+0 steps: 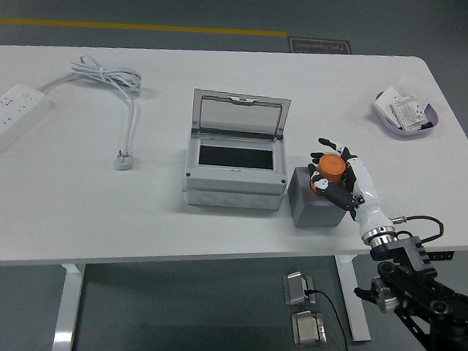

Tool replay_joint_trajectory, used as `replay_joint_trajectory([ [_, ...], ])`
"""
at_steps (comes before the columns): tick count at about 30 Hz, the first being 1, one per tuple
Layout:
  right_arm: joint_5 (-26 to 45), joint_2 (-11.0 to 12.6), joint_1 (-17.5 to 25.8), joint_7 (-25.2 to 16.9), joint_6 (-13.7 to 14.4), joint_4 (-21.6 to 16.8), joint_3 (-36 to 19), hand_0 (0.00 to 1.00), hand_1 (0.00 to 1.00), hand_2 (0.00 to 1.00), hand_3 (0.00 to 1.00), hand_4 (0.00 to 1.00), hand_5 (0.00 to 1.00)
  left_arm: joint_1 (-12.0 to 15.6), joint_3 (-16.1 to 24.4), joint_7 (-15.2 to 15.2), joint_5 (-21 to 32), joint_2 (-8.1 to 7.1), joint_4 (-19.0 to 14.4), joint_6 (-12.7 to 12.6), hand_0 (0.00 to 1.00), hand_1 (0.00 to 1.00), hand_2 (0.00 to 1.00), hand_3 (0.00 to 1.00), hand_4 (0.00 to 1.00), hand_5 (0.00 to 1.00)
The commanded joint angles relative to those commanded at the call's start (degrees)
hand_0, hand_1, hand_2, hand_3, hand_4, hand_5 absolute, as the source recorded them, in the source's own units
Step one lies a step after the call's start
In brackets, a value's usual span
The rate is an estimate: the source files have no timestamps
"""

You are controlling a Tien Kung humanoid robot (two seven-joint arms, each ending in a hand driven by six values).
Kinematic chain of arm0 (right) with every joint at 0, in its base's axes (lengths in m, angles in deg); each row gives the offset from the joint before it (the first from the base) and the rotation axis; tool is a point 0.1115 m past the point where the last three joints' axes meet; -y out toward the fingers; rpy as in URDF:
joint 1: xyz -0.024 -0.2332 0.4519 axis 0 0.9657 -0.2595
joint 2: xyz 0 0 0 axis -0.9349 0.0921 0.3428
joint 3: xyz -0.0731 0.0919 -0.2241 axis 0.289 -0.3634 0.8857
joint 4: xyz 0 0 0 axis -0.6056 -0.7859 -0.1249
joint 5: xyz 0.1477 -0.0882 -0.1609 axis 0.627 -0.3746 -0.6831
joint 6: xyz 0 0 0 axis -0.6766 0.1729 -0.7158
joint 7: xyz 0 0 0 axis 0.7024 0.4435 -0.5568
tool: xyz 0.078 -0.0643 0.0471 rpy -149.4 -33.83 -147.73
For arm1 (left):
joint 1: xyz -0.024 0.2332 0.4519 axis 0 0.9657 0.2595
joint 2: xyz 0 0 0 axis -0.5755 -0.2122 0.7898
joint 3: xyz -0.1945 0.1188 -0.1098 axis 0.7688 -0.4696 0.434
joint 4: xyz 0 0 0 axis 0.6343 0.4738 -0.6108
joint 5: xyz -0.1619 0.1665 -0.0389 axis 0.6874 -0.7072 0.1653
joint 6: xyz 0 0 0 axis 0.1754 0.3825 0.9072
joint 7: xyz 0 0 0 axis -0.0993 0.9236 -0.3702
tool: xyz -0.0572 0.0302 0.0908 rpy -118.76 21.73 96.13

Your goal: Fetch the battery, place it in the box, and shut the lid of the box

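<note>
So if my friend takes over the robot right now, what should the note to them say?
Right hand: fingers curled around the orange battery, over the grey block beside the box.
Left hand: not in view.
Box: mid-table, lid standing open, nothing visible inside.
Done: battery gripped.
Left: move it into the box, let go, close the lid.

box point(235, 174) mouth open, lid point(240, 114) raised behind | grey block point(317, 200) just right

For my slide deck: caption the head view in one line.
Right hand grips an orange battery above a grey block, beside the open-lidded box on the white table.
</note>
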Motion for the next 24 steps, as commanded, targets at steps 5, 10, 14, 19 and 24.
replay_joint_trajectory([
  [5, 0.75, -0.06, -0.19, 0.1, 0.28, -0.06, -0.15, 0.486, 0.531, 0.536, 0.629, 0.333, 0.002, 0.0, 0.02, 0.01, -0.01, -0.01, -0.01, -0.03, 0.666, 0.719, 0.681, 0.624, 0.631, 0.192],
  [10, 1.69, -0.18, -0.56, 0.24, 0.61, -0.13, -0.41, 0.485, 0.513, 0.498, 0.583, 0.362, 0.002, 0.02, 0.09, 0.04, -0.03, -0.02, -0.02, -0.05, 0.666, 0.719, 0.681, 0.624, 0.632, 0.191],
  [14, 2.25, -0.17, -0.93, 0.37, 0.8, -0.21, -0.57, 0.485, 0.513, 0.498, 0.583, 0.362, 0.002, 0.0, 0.08, 0.03, 0.02, -0.03, -0.02, -0.06, 0.666, 0.719, 0.681, 0.624, 0.632, 0.191],
  [19, 2.6, -0.15, -1.39, 0.26, 0.96, -0.33, -0.81, 0.479, 0.501, 0.474, 0.519, 0.372, 0.002, -0.01, 0.12, 0.04, -0.01, -0.03, -0.03, -0.07, 0.666, 0.72, 0.681, 0.624, 0.632, 0.191],
  [24, 2.63, -0.1, -2.08, 0.11, 1.18, -0.36, -0.71, 0.479, 0.492, 0.454, 0.439, 0.267, 0.002, 0.02, 0.25, 0.08, -0.21, -0.01, -0.03, -0.07, 0.667, 0.719, 0.682, 0.625, 0.633, 0.189],
])
